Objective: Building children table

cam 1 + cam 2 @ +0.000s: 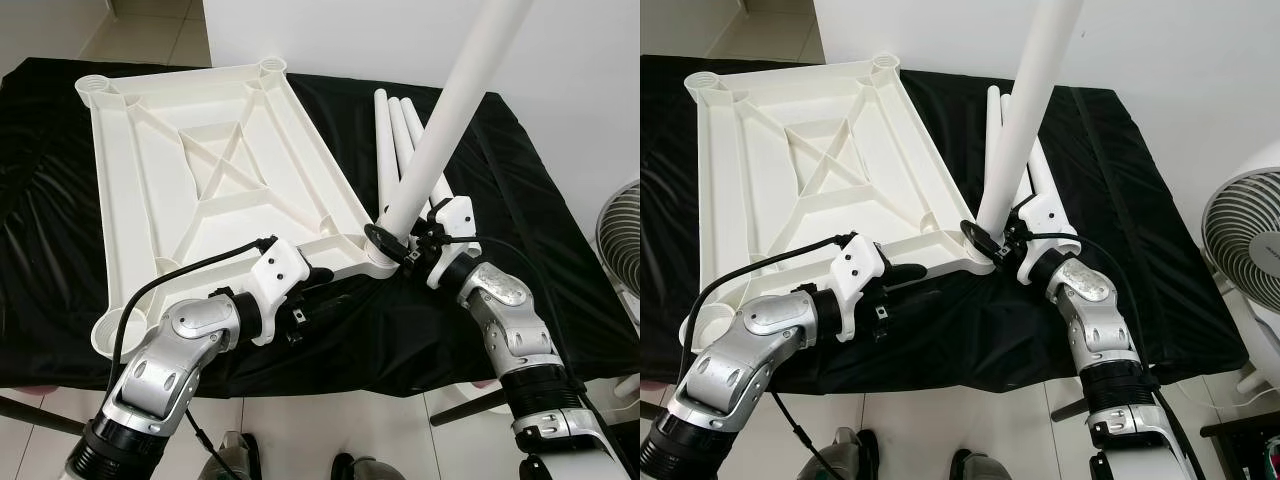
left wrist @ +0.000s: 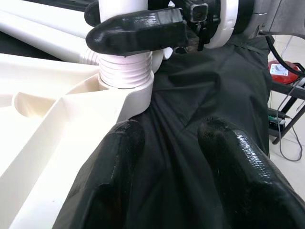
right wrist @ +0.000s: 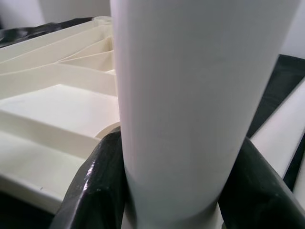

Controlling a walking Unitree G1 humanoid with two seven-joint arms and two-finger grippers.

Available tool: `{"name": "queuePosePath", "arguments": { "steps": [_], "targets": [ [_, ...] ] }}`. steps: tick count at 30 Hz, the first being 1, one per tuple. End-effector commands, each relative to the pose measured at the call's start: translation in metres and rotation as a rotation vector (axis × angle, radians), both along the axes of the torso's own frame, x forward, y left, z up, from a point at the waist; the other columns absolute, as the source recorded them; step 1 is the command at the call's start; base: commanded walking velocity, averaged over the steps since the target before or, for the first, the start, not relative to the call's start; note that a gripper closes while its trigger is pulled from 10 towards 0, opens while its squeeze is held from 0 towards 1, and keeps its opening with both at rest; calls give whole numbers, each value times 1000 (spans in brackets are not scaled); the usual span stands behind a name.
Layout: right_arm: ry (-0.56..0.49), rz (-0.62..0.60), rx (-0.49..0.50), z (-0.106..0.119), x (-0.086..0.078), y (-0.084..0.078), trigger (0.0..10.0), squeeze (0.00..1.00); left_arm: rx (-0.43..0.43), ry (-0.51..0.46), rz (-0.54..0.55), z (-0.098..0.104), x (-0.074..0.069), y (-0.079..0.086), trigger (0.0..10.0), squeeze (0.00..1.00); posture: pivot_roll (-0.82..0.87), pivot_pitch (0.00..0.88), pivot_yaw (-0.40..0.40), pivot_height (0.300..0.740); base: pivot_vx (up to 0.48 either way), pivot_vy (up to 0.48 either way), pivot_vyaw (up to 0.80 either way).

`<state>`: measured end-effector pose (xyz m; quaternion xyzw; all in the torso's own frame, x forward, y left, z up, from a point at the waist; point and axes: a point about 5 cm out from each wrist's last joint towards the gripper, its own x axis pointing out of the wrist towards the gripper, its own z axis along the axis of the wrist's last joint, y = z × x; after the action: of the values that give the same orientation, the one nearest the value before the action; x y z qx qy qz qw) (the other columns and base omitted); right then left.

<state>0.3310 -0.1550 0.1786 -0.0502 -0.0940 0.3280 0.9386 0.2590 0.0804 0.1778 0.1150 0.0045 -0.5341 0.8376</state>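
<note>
**First leg going into the near-right corner socket**

The white tabletop [image 1: 215, 170] lies upside down on the black cloth [image 1: 520, 250], ribs facing up, with a round socket at each corner. At the near-right corner socket [image 1: 375, 262] the action is live: the right gripper [image 1: 395, 240] has its two black fingers pinched on either side of the white leg [image 1: 450, 110], low down near its foot, and the leg stands nearly upright, leaning a little to the right as it rises. In the left wrist view the leg's threaded end [image 2: 125, 71] sits at the socket mouth with several threads showing above the rim, so I judge it started but not yet screwed home.

The left gripper [image 1: 310, 300] sits just near of the tabletop's near edge, close to that same corner, fingers [image 2: 102, 171] spread apart over the cloth and holding nothing. It looks placed to brace the tabletop, though I can't tell if it touches the edge.

More legs [image 1: 395, 135] lie side by side on the cloth, far right, behind the upright one.

Step in hand: fitting the first leg. Next move calls for turning the leg about its own axis while keeping it square to the socket, so the threads don't cross, with the tabletop held from spinning. The three other sockets are open.
</note>
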Motion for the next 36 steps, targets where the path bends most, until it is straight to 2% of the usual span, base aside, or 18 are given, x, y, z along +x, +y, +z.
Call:
{"name": "queuePosePath", "arguments": {
  "steps": [1, 8, 11, 14, 17, 20, 24, 30, 31, 36],
  "targets": [
    [27, -77, 19, -5, 0, -4, 10000, 0, 1, 3, 30, -3, 0, -2, 10000, 0, 50, 128, -60, 740, 0, 0, 0],
    [65, -183, 80, -10, -2, 11, 10000, 0, -1, 5, 25, -3, -1, -3, 10000, 0, 46, 125, -61, 740, 0, 0, 0],
    [106, -311, 124, -18, -2, 24, 10000, 0, -2, 9, 17, -4, -2, -4, 10000, 0, 46, 122, -63, 740, 0, 0, 0],
    [123, -354, 148, -20, -1, 26, 10000, 0, -2, 10, 16, -4, -2, -4, 10000, 0, 45, 118, -63, 740, 0, 0, 0],
    [154, -570, 210, -27, 1, 34, 10000, 0, -5, 10, 14, -5, -2, -5, 10000, 0, 49, 111, -68, 740, 0, 0, 0],
    [169, -637, 212, -29, 1, 37, 10000, 0, -6, 10, 13, -5, -3, -6, 10000, 0, 51, 107, -70, 740, 0, 0, 0],
    [194, -670, 224, -31, 0, 42, 10000, 0, -8, 10, 15, -5, -3, -6, 10000, 0, 57, 107, -72, 740, 0, 0, 0],
    [192, -627, 229, -31, -2, 45, 10000, 0, -9, 12, 15, -6, -3, -6, 10000, 0, 54, 105, -72, 740, 0, 0, 0],
    [178, -603, 235, -29, -2, 45, 10000, 1000, -9, 12, 15, -5, -3, -6, 10000, 0, 53, 103, -72, 740, 0, 0, 0],
    [116, -497, 264, -18, -3, 42, 10000, 1000, -9, 10, 14, -5, -3, -7, 10000, 0, 52, 104, -72, 740, 0, 0, 0]
  ]
}}
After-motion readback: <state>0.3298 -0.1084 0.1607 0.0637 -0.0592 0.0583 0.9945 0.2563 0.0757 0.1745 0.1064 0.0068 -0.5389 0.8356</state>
